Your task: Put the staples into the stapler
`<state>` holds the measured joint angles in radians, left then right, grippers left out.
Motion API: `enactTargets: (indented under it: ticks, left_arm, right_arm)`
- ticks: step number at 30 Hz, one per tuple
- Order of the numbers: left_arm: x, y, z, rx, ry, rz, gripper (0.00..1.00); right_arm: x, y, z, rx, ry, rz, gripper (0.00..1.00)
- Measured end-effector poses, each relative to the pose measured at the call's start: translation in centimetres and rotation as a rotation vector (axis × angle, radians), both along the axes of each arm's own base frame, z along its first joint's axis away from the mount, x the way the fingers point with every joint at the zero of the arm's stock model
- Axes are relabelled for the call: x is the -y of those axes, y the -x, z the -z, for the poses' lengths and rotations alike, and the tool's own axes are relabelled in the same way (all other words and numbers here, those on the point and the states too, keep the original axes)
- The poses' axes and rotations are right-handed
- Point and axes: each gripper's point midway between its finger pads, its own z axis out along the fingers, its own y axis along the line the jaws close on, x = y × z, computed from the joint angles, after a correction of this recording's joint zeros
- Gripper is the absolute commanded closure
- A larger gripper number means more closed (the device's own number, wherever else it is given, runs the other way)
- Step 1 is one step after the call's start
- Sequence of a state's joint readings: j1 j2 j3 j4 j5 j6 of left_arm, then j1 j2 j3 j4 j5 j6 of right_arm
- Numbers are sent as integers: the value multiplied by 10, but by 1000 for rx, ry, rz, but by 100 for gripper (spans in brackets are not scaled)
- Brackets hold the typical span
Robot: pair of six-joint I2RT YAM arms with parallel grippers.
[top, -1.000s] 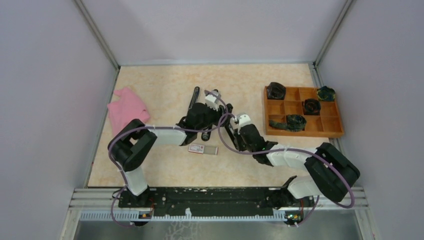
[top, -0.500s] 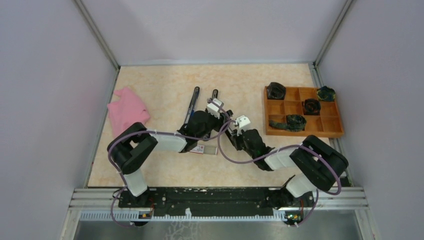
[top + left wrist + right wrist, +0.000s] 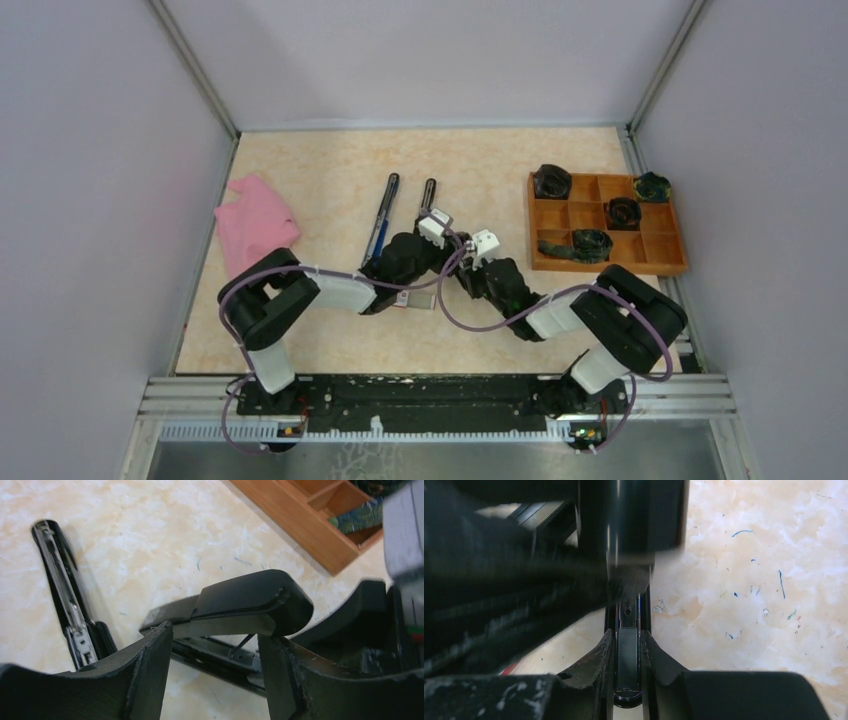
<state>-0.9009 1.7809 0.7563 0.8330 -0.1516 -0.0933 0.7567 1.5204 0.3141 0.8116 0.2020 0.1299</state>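
- Beige marbled table [image 3: 300,170] boxed in by grey walls, with a pink cloth [image 3: 255,222] lying at its left edge.
- Toward the middle, the black stapler [image 3: 384,208] lies swung open, its parts between the two grippers.
- Left gripper [image 3: 214,632] hovers at the stapler's raised cover. Its fingers [image 3: 145,675] stand wide apart and hold nothing.
- The staples [image 3: 404,298], a small white box with red print, lie flat just on the near-edge side of both grippers, partly under the left wrist.
- Right gripper [image 3: 626,640] has its fingers [image 3: 659,665] narrowed onto a thin black rail of the stapler, pinning it down.
- A wooden tray [image 3: 605,268] holding dark items sits by the right edge.
- Handling, as a judgement: the staples look light and likely to skid on the smooth top. A strip of them would be stiff but brittle, so pinch across the long sides and avoid bending.
- Only the top view shows the staples. Both wrist views show the lifted cover and the channel beneath, and the right wrist view alone shows the pinch on the rail.
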Motion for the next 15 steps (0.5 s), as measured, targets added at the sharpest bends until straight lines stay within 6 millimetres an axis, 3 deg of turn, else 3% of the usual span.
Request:
enactTargets:
  ticks: [4, 7, 15]
  left_arm:
    - [-1, 19, 21, -47, -31, 26, 20]
    - [-8, 22, 29, -63, -45, 10, 14]
    - [-16, 31, 12, -78, -8, 4, 5]
  right_arm:
    - [-1, -1, 0, 5, -4, -2, 100]
    - [-1, 0, 1, 6, 2, -6, 99]
    - [0, 0, 1, 2, 5, -3, 93]
